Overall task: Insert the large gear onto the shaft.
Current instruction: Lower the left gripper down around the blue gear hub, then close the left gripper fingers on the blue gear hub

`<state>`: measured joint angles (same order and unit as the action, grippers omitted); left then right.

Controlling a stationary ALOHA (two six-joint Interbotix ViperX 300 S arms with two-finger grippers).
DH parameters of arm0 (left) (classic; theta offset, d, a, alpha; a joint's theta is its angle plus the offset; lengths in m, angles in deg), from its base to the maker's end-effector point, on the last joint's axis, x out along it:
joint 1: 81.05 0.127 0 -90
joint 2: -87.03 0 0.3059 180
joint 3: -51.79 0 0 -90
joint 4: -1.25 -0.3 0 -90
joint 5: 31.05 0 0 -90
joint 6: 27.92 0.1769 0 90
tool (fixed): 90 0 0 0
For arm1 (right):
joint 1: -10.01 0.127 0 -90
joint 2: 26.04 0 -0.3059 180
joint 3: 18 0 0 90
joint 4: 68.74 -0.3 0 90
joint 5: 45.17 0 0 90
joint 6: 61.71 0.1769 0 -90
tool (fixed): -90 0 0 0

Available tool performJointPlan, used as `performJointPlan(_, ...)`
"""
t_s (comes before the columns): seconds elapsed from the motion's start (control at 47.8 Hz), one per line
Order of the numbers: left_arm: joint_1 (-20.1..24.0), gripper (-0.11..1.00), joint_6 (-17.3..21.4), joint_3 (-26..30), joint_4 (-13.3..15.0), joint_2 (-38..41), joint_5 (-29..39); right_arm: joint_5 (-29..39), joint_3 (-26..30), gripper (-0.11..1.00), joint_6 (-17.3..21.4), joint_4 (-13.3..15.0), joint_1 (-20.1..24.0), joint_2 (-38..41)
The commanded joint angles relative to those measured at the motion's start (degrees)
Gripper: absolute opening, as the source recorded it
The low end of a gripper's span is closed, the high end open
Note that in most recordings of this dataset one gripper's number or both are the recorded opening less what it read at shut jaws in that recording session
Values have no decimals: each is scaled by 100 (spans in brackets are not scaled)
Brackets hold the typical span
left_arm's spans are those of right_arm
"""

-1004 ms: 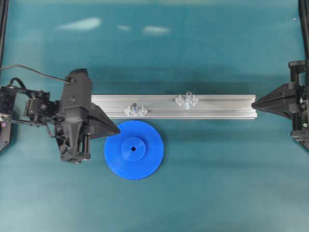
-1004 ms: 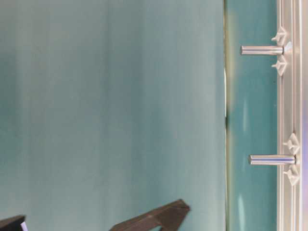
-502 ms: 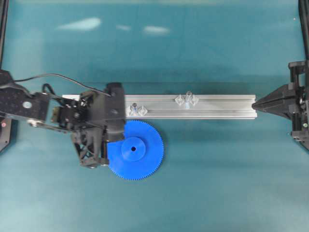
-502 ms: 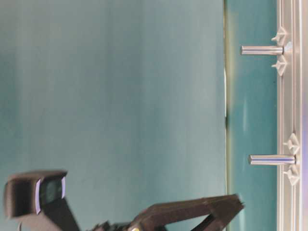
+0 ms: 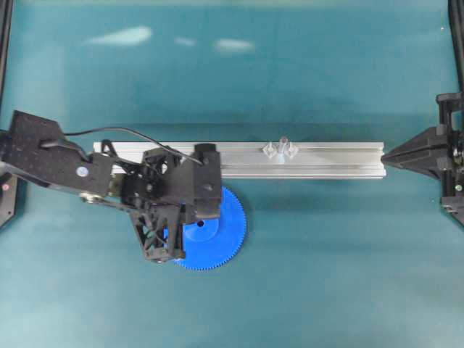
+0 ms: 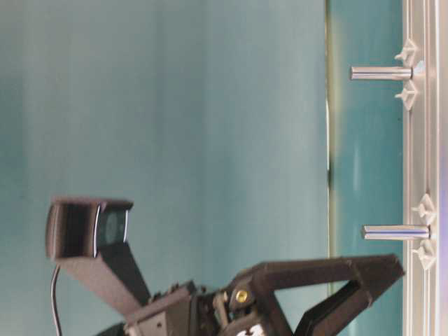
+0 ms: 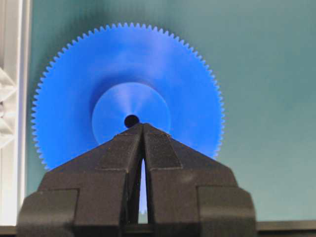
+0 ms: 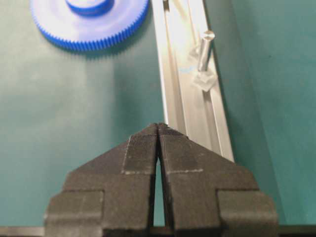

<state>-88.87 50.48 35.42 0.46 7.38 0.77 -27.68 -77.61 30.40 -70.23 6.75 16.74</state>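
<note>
This place looks like a robotics laboratory, or a test bench. The work surface [image 5: 326, 275] is a plain teal mat and carries only test parts. A long grooved aluminium rail [image 5: 326, 161] lies across its middle. A metal pin [image 5: 283, 142] stands upright on this rail. Just beside the rail, on its near side, lies a blue plastic gear [image 5: 228, 232]. Black robot arms come in from both ends of the rail. A black frame stands at the edges of the mat.
</note>
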Motion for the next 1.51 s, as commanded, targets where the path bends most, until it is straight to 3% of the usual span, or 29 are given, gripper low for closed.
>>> performJointPlan(0.0, -26, 2, 97, 202, -18, 18, 141, -26, 53, 6, 53, -9, -9, 35)
performJointPlan(0.585, -35, 2, 563, 809, -18, 809, 1046, -26, -35, 6, 132, -9, -18, -62)
performJointPlan(0.753, -26, 2, 712, 870, -18, 923, 1046, -26, -53, 6, 167, -9, -9, -97)
performJointPlan(1.484, -18, 2, 659, 835, -18, 1116, 765, -26, -123, 6, 167, -9, -18, -149)
